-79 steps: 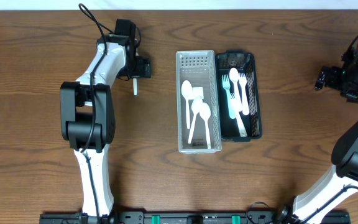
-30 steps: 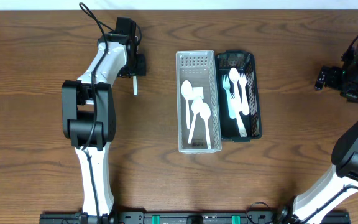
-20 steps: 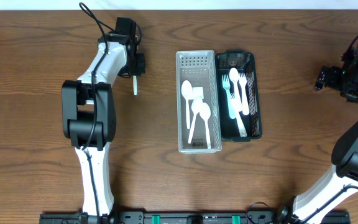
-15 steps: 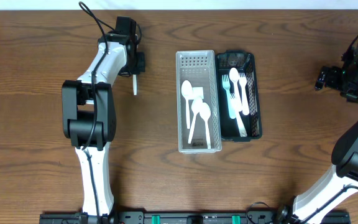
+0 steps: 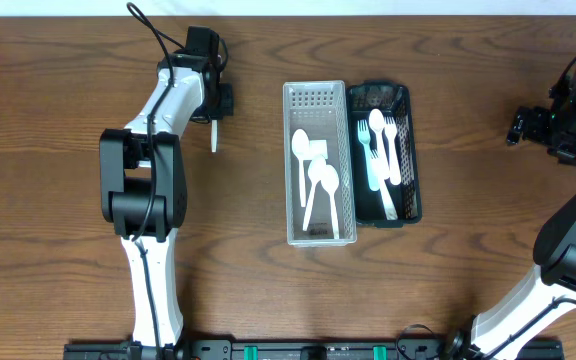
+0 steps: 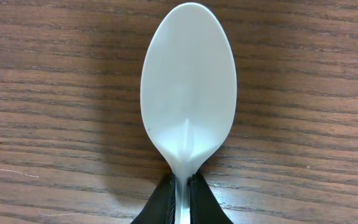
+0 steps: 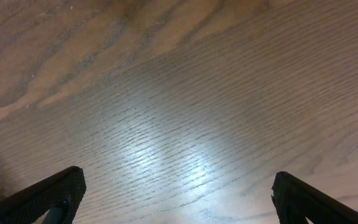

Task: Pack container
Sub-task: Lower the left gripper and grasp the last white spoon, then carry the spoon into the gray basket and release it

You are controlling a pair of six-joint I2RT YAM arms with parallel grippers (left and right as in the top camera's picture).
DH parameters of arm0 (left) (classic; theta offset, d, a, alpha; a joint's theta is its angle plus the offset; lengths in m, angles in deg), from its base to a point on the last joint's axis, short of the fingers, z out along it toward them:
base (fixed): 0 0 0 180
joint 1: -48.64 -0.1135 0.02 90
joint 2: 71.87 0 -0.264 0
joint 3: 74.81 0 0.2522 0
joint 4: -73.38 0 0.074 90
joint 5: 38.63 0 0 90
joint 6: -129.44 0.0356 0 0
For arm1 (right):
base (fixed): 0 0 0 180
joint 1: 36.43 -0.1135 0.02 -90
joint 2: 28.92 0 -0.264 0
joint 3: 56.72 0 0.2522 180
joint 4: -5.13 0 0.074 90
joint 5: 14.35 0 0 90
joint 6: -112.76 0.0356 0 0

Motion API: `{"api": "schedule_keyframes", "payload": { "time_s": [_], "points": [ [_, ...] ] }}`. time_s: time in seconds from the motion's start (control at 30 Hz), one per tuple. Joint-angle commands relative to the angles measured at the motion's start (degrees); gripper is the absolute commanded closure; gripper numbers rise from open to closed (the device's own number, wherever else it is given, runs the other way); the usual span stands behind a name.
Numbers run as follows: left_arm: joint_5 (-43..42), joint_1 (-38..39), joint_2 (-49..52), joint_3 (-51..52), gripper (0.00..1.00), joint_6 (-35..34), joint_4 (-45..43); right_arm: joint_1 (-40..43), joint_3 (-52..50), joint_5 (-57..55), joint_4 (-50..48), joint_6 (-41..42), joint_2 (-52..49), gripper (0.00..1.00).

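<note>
Left of the trays, left hand (image 6: 182, 202) is pinched shut on the spoon (image 6: 188, 87) just behind its bowl. Thin grip, so I'd lift slowly, keep it level, and release low inside the white tray (image 5: 320, 238). Right hand (image 7: 176, 196) is wide open and empty over bare bench (image 7: 229, 93).

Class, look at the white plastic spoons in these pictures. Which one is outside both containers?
The spoon pinched by its handle in the left end effector, left of the white basket. The others lie inside it or the black basket.
</note>
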Motion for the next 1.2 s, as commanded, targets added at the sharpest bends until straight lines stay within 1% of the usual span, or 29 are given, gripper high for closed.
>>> {"api": "schedule_keyframes", "payload": {
  "time_s": [0.0,0.13,0.23,0.33,0.43,0.57,0.7,0.77,0.87,1.17],
  "points": [
    [0.5,-0.3,-2.0,-0.7,0.94,-0.3,0.0,0.3,0.0,0.0,-0.1,-0.7,0.3,0.01],
    [0.5,-0.3,-7.0,-0.8,0.94,-0.3,-0.6,0.3,0.0,-0.1,-0.1,-0.7,0.3,0.01],
    [0.2,0.0,-12.9,-0.8,0.94,-0.5,0.0,0.3,0.0,0.0,-0.1,-0.7,0.3,0.01],
    [-2.8,1.2,-19.6,-0.8,0.94,-0.6,1.8,0.3,0.0,0.0,-0.1,-0.7,0.2,0.01],
    [-8.5,3.7,-26.5,-0.8,0.94,-4.2,3.9,0.3,0.0,-0.1,-0.1,-0.7,0.2,0.01],
    [-10.2,8.0,-31.6,-0.8,0.94,-9.4,6.4,0.3,0.0,0.0,-0.1,-0.7,0.3,0.01],
    [-10.2,13.7,-33.4,-0.8,0.94,-15.4,10.8,0.3,0.0,-0.1,-0.1,-0.7,0.2,0.01],
    [-10.1,16.6,-33.4,-0.7,0.94,-19.6,14.3,0.3,0.0,0.0,-0.1,-0.7,0.2,0.01],
    [-10.1,20.1,-32.9,-0.6,0.94,-23.8,18.6,0.3,0.0,0.0,-0.1,-0.7,0.2,0.01],
    [-10.1,24.1,-31.8,0.0,0.93,-24.4,20.9,0.3,0.0,0.0,-0.1,-0.7,0.2,0.01]
  ]
}}
